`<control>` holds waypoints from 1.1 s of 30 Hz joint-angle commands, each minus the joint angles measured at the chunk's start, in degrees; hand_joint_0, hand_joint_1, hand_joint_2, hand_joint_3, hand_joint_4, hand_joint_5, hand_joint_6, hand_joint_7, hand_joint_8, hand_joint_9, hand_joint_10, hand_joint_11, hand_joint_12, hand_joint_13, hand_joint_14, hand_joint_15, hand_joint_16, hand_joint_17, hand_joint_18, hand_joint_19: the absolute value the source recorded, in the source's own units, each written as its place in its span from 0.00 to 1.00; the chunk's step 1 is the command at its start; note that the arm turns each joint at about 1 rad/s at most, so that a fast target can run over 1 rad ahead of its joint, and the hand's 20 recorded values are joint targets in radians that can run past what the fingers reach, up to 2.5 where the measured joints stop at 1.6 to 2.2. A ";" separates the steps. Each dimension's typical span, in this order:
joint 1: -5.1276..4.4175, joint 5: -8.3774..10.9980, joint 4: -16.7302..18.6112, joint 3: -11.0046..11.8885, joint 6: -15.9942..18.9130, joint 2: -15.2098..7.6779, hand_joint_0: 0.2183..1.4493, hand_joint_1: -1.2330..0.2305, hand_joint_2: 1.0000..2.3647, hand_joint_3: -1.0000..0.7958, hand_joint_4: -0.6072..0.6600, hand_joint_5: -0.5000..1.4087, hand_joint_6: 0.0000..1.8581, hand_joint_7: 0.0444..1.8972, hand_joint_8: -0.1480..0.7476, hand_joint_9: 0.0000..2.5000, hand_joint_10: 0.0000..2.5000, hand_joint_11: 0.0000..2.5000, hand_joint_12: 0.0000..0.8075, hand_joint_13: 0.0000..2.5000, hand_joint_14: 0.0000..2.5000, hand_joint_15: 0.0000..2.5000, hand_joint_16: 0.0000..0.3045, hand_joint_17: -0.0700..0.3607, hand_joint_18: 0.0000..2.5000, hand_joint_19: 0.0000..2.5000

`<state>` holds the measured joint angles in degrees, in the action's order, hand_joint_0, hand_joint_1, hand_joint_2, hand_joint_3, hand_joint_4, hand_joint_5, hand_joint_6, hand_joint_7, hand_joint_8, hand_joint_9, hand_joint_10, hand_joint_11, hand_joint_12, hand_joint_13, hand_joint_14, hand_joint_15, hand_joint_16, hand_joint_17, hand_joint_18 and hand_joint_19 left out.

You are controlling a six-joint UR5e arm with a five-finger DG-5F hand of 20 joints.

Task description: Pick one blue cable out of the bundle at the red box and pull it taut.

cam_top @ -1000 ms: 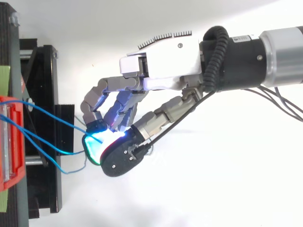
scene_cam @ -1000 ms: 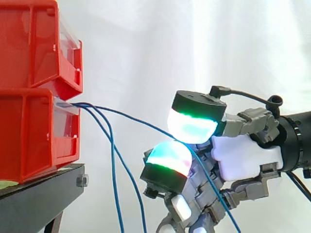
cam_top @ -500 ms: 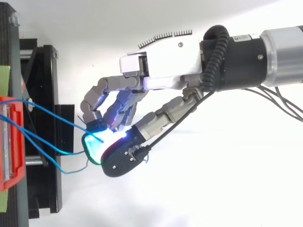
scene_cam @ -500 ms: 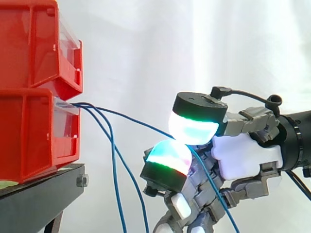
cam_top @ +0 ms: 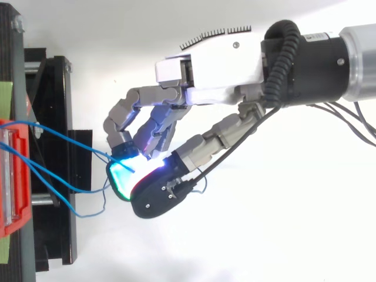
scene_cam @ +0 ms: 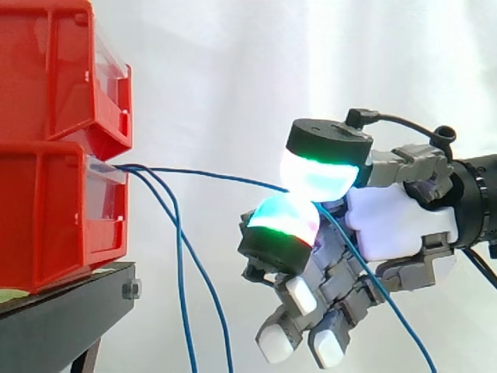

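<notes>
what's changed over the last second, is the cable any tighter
The hand moved up and rightward in the side view, away from the red bins, keeping one blue cable pinched between its pads. That cable's span from the bin went from a sagging slope to nearly level. The other two blue cables hang slack as before; bins unmoved.

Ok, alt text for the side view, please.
The hand pinches one blue cable between glowing fingers; it runs nearly straight to the red bins at left. Two other blue cables hang slack beside the black stand.
</notes>
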<state>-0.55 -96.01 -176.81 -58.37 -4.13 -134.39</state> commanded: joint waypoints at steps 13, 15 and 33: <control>0.99 -2.17 -1.96 -0.35 -1.67 0.18 0.34 0.29 0.02 0.58 0.52 0.18 0.48 0.70 0.55 0.33 0.01 0.28 0.50 0.22 0.00 0.10 0.18 0.45 0.26 0.16; 0.99 -2.17 -1.87 -0.43 -1.67 0.18 0.34 0.29 0.02 0.58 0.52 0.18 0.48 0.70 0.55 0.33 0.01 0.28 0.50 0.21 0.00 0.10 0.18 0.45 0.26 0.15; 1.43 -2.52 9.73 -12.83 -1.32 3.79 0.34 0.29 0.02 0.58 0.51 0.18 0.49 0.70 0.55 0.33 0.01 0.28 0.50 0.21 0.00 0.10 0.18 0.45 0.26 0.15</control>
<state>0.67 -98.42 -167.77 -70.33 -5.49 -131.21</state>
